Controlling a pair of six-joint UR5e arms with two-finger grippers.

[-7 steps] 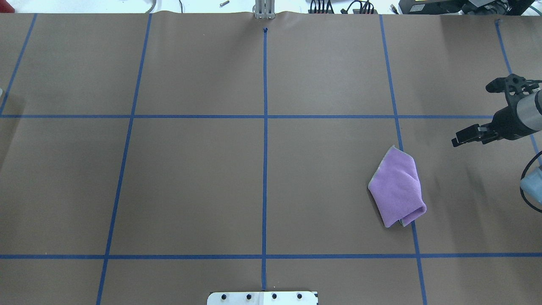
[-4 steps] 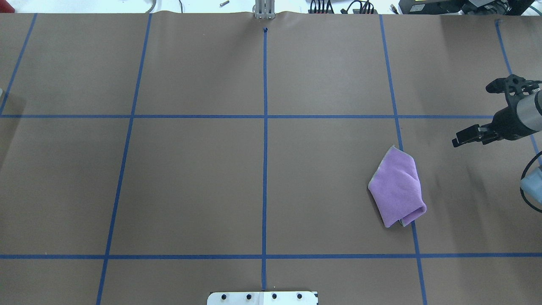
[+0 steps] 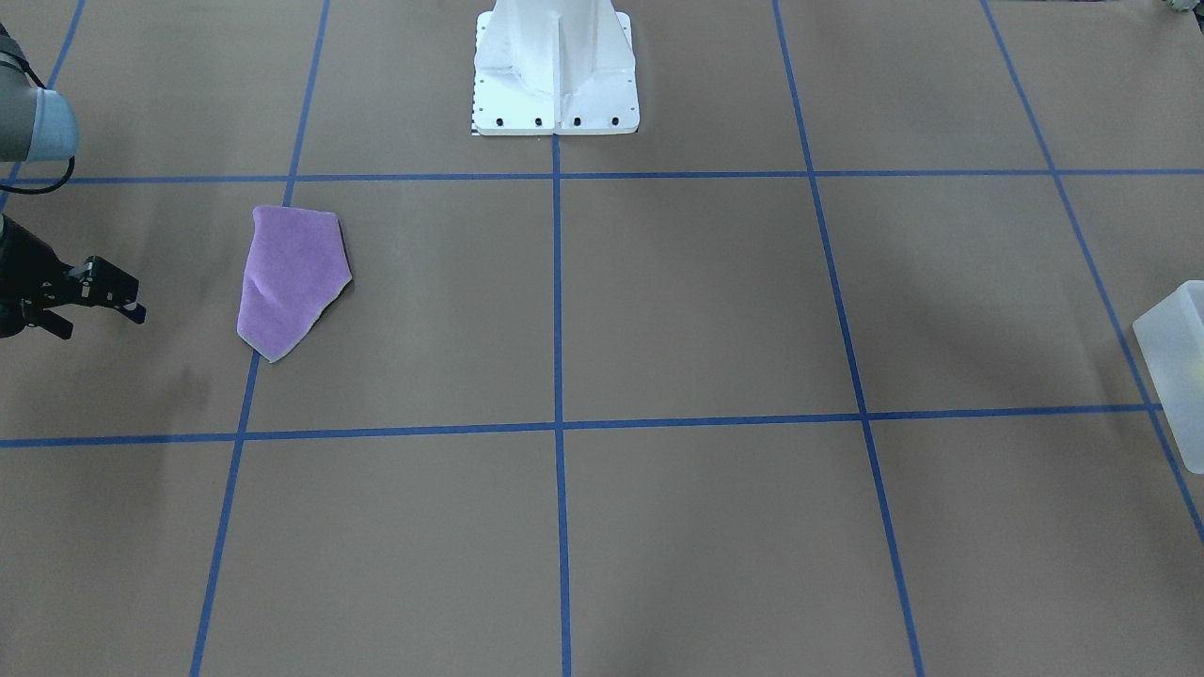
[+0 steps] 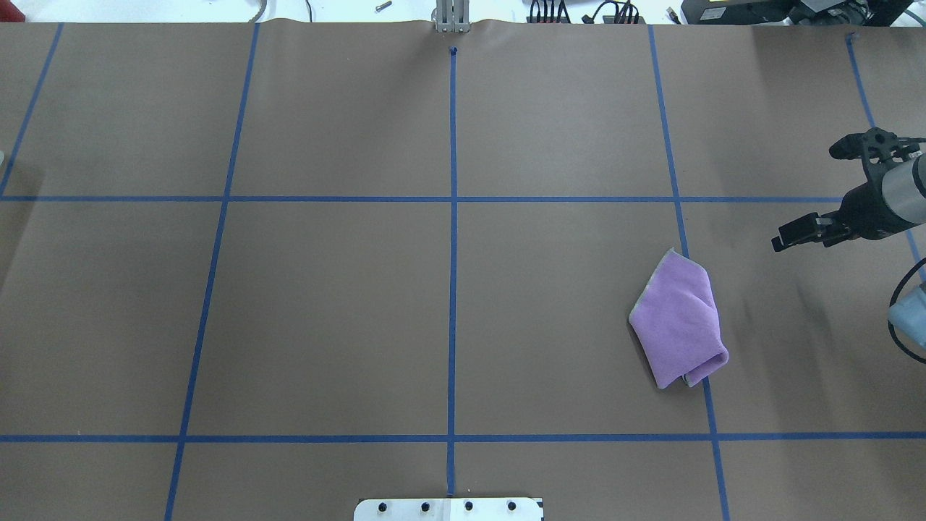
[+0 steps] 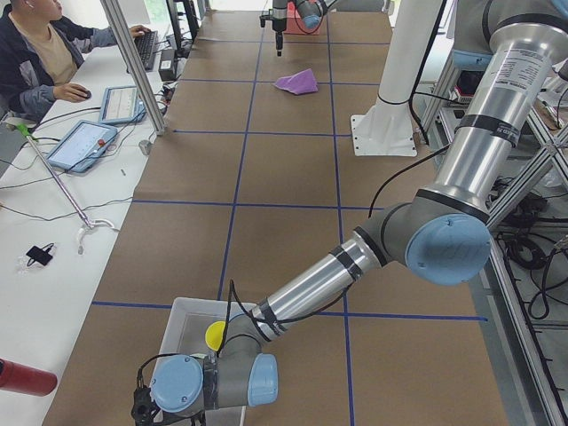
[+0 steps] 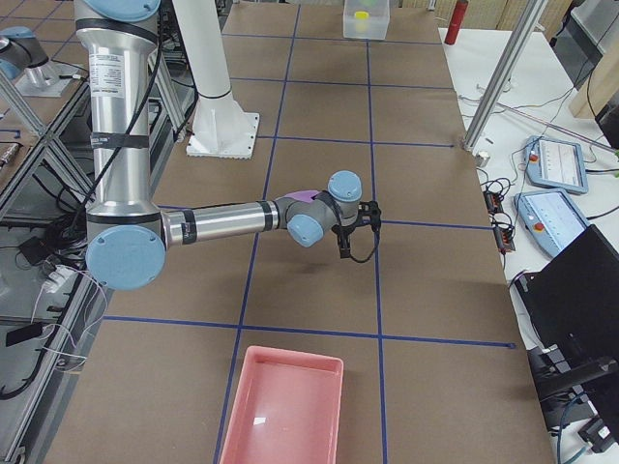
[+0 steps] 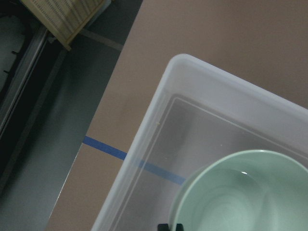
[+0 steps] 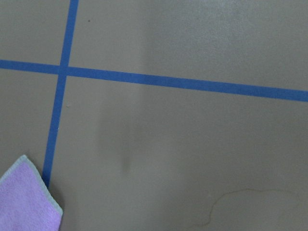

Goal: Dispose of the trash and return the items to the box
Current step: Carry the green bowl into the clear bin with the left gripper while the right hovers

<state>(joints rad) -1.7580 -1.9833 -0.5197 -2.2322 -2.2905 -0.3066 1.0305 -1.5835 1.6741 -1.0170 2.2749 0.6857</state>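
A folded purple cloth (image 4: 680, 318) lies on the brown table on the robot's right side; it also shows in the front view (image 3: 287, 277) and at the lower left corner of the right wrist view (image 8: 24, 202). My right gripper (image 4: 785, 239) (image 3: 103, 315) hangs above bare table beside the cloth, apart from it, empty, and looks open. The frosted box (image 3: 1180, 367) (image 5: 191, 324) stands at the table's far left end. My left gripper (image 7: 171, 227) hovers over the box (image 7: 144, 144), holding a pale green bowl (image 7: 240, 192) by its rim. A yellow object (image 5: 215, 335) lies in the box.
A pink tray (image 6: 285, 411) lies at the table's right end. The white robot pedestal (image 3: 555, 66) stands at the near middle edge. A red bottle (image 5: 18, 377) and an operator's desk with tablets sit beyond the far edge. Blue tape lines grid the table.
The right gripper has not moved. The cloth has not moved.
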